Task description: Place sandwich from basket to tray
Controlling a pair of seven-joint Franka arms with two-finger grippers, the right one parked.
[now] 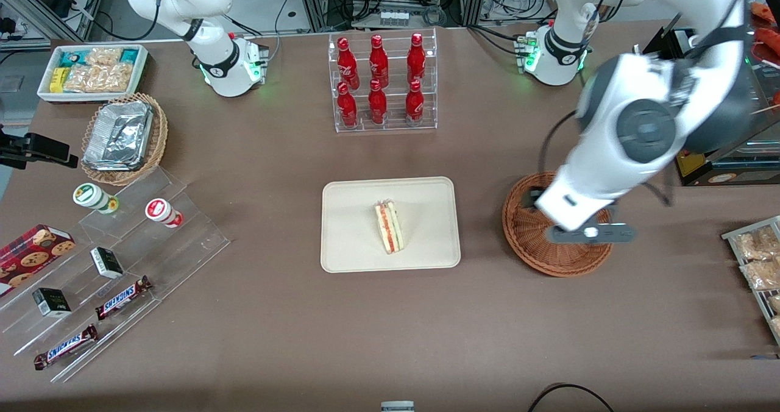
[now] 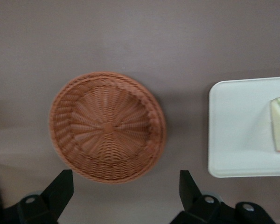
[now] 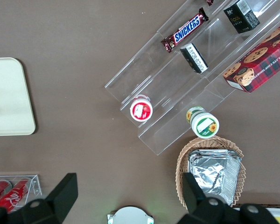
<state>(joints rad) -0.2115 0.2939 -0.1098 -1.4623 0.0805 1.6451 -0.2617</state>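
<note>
Now the sandwich [image 1: 389, 227] lies on the tray [image 1: 347, 241], near its middle, and the basket [image 2: 107, 127] under me has nothing in it — so by my judgement the task is done or almost done. My gripper [image 2: 123, 193] hangs above the basket, with the fingers [image 2: 60, 189] spread wide and holding nothing.

What can go wrong from here is small, but I name it. If I go down instead of up, my fingertips can catch the woven rim of the basket and push it over the table, because it looks light. If I swing toward the tray while low, I can hit the tray's rim and shift it, and the sandwich stands on its narrow side, so a knock may tip it flat or slide it to the edge. The wrap also looks slippery on the smooth tray.

The safe way, I think, is first to rise straight, then to move away — not across the tray.
</note>
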